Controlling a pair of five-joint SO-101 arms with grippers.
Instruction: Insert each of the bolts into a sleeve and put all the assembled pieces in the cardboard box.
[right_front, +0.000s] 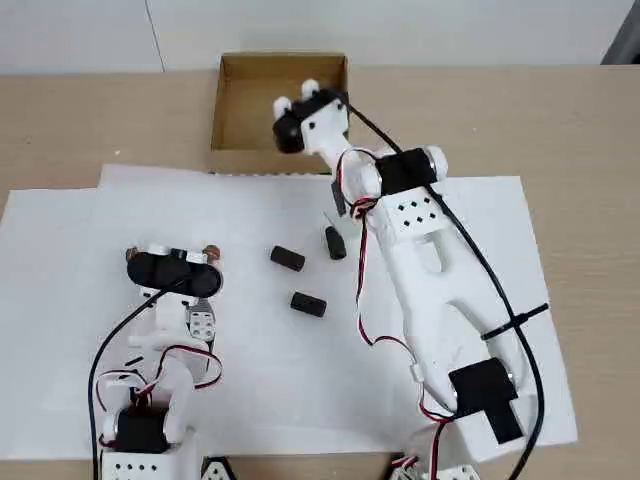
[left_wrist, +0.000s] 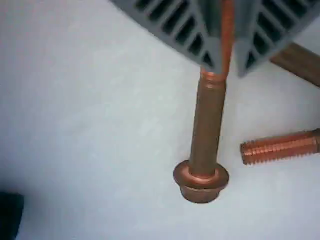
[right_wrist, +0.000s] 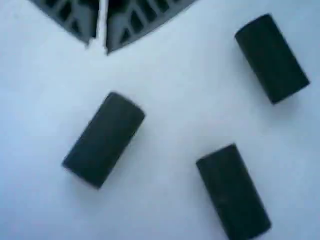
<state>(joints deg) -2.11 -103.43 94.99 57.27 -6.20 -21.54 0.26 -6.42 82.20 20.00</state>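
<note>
Plainly, the left gripper (left_wrist: 223, 66) is above the threaded end of a copper bolt (left_wrist: 206, 125), whose smooth round shank runs out to a flanged head over the white paper (right_front: 60, 300). A second bolt (left_wrist: 280, 148) lies flat just beside that shank with its ridged thread end toward it. A third bolt (left_wrist: 300, 62) lies a little farther off, partly behind the ribbed grey fingers (left_wrist: 175, 30). From above, this arm sits at the near left of the sheet, reaching in from its near edge. Three short black sleeves, matte and cylindrical, lie on their sides at the middle of the paper, apart from one another. They are the left sleeve (right_front: 287, 258), the near sleeve (right_front: 308, 304) and the right sleeve (right_front: 335, 243), the last close beside the right arm's white body. The right gripper (right_wrist: 102, 44) has its fingers drawn together with only a sliver between them. In the high view it is over the near edge of the cardboard box (right_front: 232, 95), an open-topped brown box at the far edge of the paper on the light wood-toned table (right_front: 580, 120). A broad stretch of flat paper separates the sleeves from the bolts.
</note>
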